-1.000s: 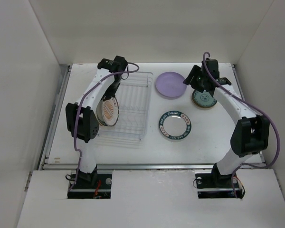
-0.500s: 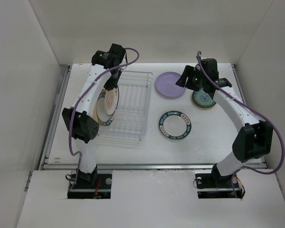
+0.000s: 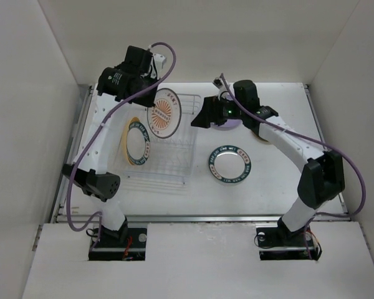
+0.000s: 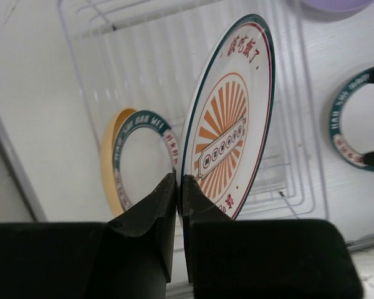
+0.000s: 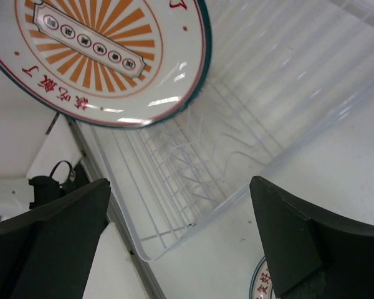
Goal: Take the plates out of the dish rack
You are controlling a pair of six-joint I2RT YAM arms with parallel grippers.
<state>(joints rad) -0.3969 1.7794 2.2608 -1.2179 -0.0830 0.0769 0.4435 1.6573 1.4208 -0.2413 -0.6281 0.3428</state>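
Note:
My left gripper (image 3: 151, 99) is shut on the rim of the white plate with the orange sunburst (image 3: 164, 112) and holds it upright, lifted above the dish rack (image 3: 174, 163). In the left wrist view the jaws (image 4: 179, 190) pinch the lower edge of this plate (image 4: 230, 124). A teal-rimmed plate (image 3: 139, 143) and a yellow plate (image 4: 111, 156) behind it stand in the rack's left slots. My right gripper (image 3: 201, 119) is open and empty at the rack's right side. Its wrist view shows the sunburst plate (image 5: 106, 50) above the rack (image 5: 237, 124).
A second teal lettered-rim plate (image 3: 229, 164) lies flat on the table right of the rack. The lilac plate (image 3: 226, 124) lies behind it, mostly hidden by my right arm. White walls enclose the table on the left, back and right.
My left gripper has lifted the sunburst plate up out of the rack and to the right. My right gripper has swung left from the far right plates to the rack's right edge.

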